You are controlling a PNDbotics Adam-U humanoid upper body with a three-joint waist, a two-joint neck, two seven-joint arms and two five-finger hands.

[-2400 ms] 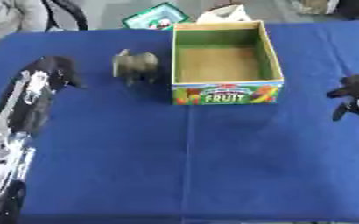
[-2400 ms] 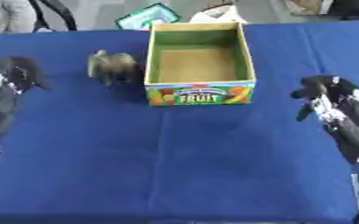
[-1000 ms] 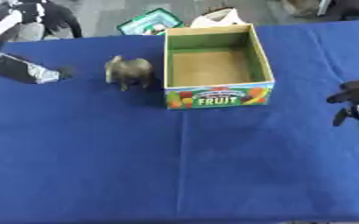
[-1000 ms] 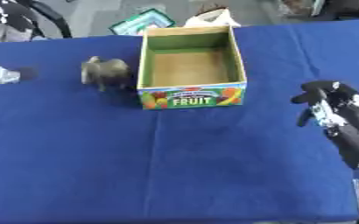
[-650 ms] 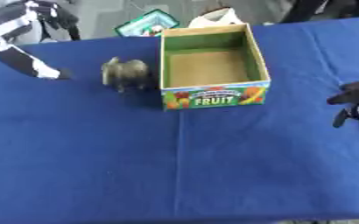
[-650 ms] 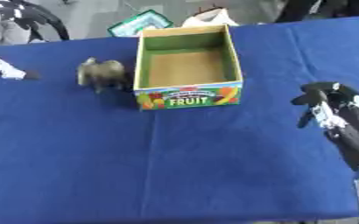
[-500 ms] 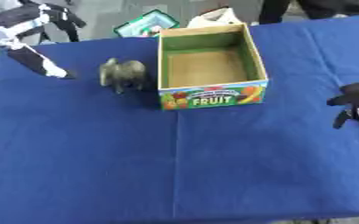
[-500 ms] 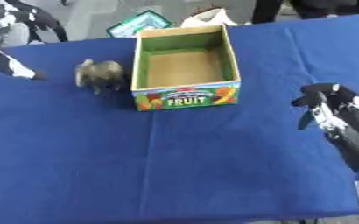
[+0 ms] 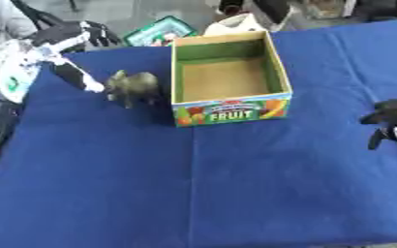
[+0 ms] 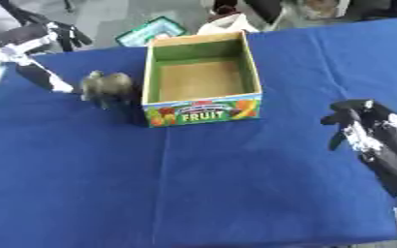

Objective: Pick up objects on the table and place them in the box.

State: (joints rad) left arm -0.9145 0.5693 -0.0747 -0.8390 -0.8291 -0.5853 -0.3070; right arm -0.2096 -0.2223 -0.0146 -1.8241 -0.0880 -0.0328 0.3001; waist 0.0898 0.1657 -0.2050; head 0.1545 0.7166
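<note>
The left hand [image 9: 76, 77] has come back toward the toy since half a second ago. Back then it was farther off, up by the far left edge of the table. Now one long finger [image 9: 82, 81] points down and its tip sits just beside the little toy animal [image 9: 134, 87], on the side away from the box. It may be touching the toy, but I cannot tell. The finger looks straight, so the hand is open and holds nothing.

The toy animal is in the same place as before. It is a dull green-brown shape and it stands on the blue table [image 9: 193, 189], just to the left of the box [image 9: 227, 77].

The box has not moved either. It is open on top, green inside with a brown floor, and nothing is in it. The front wall has the word "FRUIT" [image 9: 232, 115] in white letters, with bright fruit pictures on both sides of it.

The right hand [image 10: 358, 126] is well to the right of the box, low over the table. It is where it was before. Its fingers point left toward the box, bent a little and relaxed, and it holds nothing.
</note>
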